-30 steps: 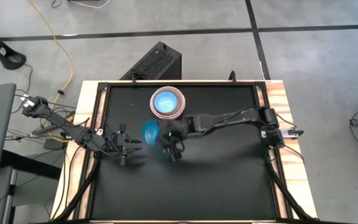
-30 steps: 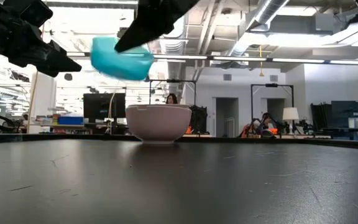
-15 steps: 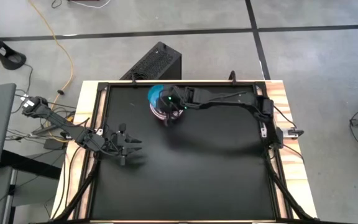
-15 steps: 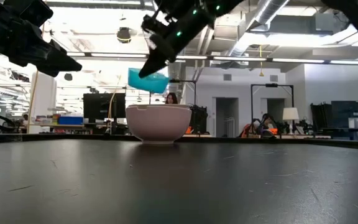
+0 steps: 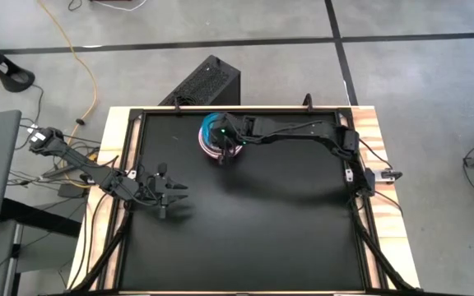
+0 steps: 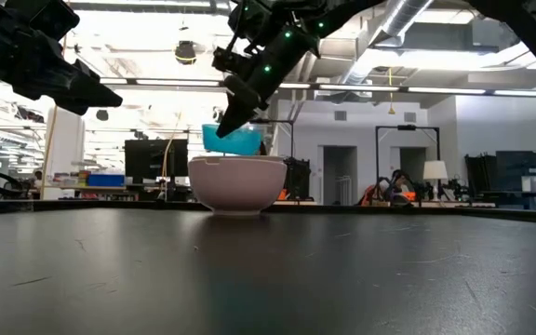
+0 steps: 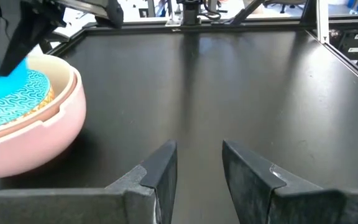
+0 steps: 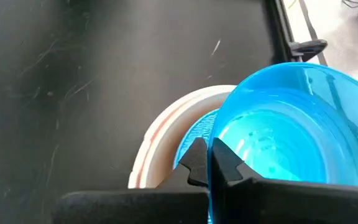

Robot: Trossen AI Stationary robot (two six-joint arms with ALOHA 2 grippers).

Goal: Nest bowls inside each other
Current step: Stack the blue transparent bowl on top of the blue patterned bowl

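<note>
A stack of bowls (image 6: 237,183) stands near the middle of the table's far edge. Its outer bowl is pinkish cream (image 7: 36,134), and a light blue patterned bowl (image 7: 11,99) sits inside. My right gripper (image 8: 211,163) is shut on a teal blue bowl (image 8: 291,137), which hangs right over the stack (image 5: 208,150), its underside level with the stack's rim in the low view (image 6: 234,140). Whether the teal bowl touches the bowls below, I cannot tell. My left gripper (image 7: 199,165) waits open near the table's left edge (image 5: 175,191), with nothing between its fingers. My right gripper pinches the teal bowl's rim (image 8: 212,142), one finger (image 8: 229,163) inside the bowl and one (image 8: 194,158) outside. The fingers slant down from the table's right side. The bowl hangs below them with its mouth up, slightly tilted, over the stack.
The black tabletop (image 5: 253,230) spreads out on the near side and to the right of the stack. A dark frame rail (image 5: 237,111) runs along the far edge. A black box (image 5: 208,82) stands on the floor beyond it.
My right gripper has carried the teal bowl from over the table's middle toward the far edge, to above the stack, rolling its wrist on the way. It then sank a little, so the bowl now hangs at the stack's rim.
</note>
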